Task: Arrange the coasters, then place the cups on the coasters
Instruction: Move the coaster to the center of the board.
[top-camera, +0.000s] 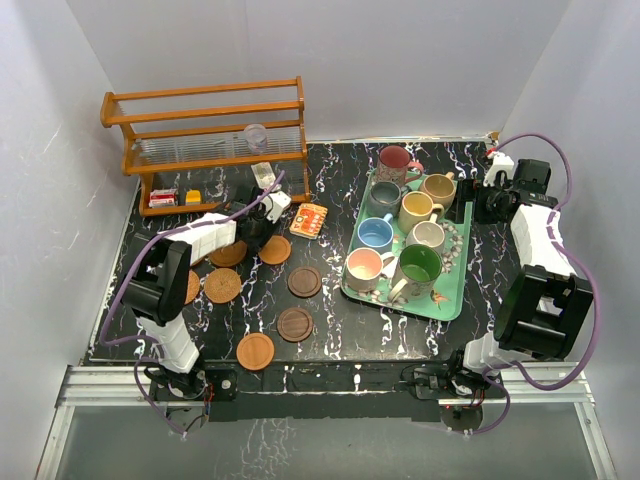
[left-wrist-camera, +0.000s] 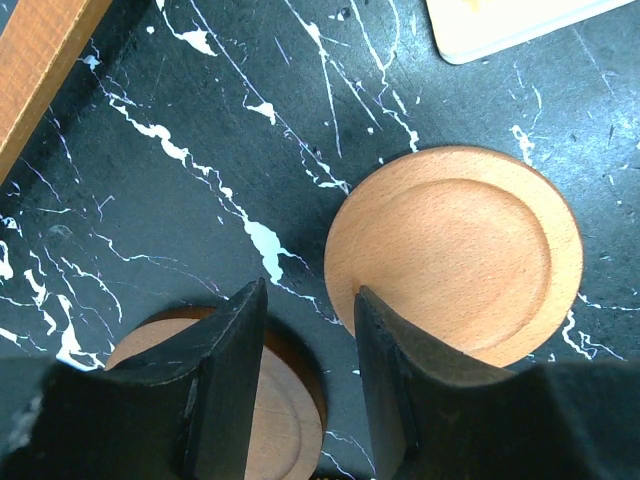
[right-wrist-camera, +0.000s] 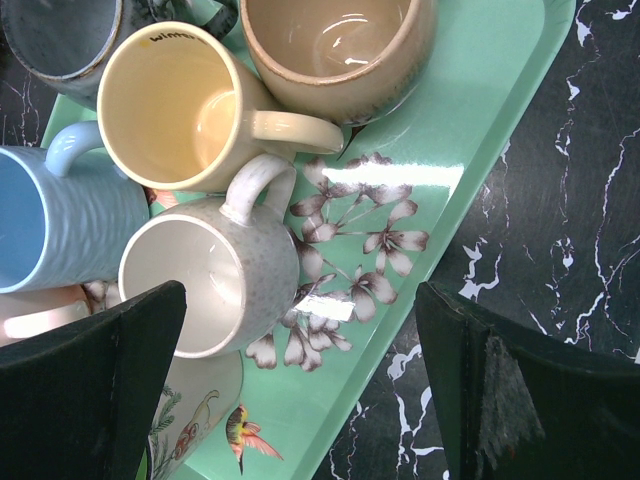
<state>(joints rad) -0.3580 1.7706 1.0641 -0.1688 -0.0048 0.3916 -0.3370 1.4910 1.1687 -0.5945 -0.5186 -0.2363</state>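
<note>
**Narrow on the left, wide on the right**

Our left gripper hangs with its fingers narrowly apart and bare table between them. One tip sits at the edge of a pale coaster at two o'clock. Our right gripper gapes wide above the cups, which stand on the green tray at the table's three o'clock.

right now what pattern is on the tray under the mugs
Brownish-mauve flowers and a small bird on the mint-green rectangular tray; clearest in right wrist view.

Tray: on right half of table, holding cups.
Coasters: on table, left of tray.
Rack: rear left.
</note>
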